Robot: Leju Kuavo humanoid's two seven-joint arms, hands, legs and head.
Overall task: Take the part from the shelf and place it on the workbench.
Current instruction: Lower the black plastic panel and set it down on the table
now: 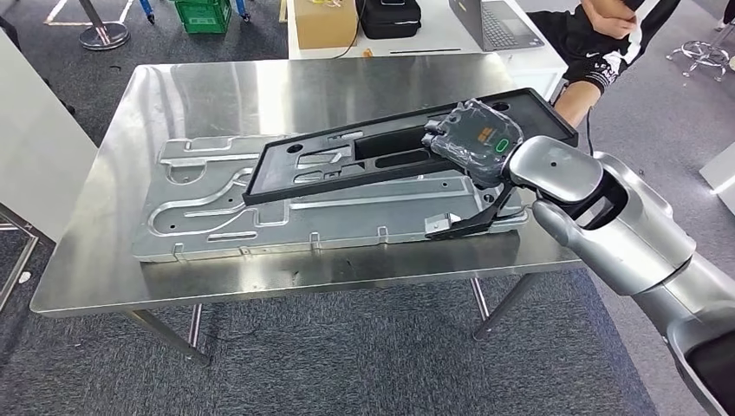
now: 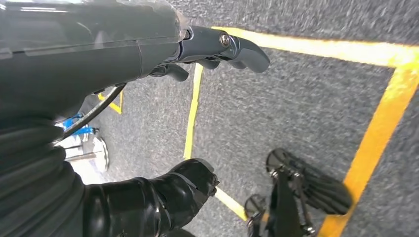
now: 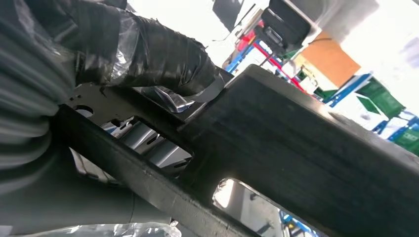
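Note:
A long black frame-like part (image 1: 364, 152) lies slanted over a silver stamped metal panel (image 1: 225, 212) on the steel workbench (image 1: 260, 87). My right hand (image 1: 472, 139) grips the part near its right end, holding that end slightly above the panel. Up close, my right hand's wrapped thumb (image 3: 148, 49) presses on the black part (image 3: 306, 148), with the silver panel showing through a cutout. My left hand (image 2: 163, 59) hangs over grey floor, fingers apart and holding nothing.
The workbench has open steel surface at its far side and left end. Behind it stand a cardboard box (image 1: 325, 22), a black bag (image 1: 390, 17) and a laptop (image 1: 498, 22) on a white table. A seated person (image 1: 602, 39) is at the back right.

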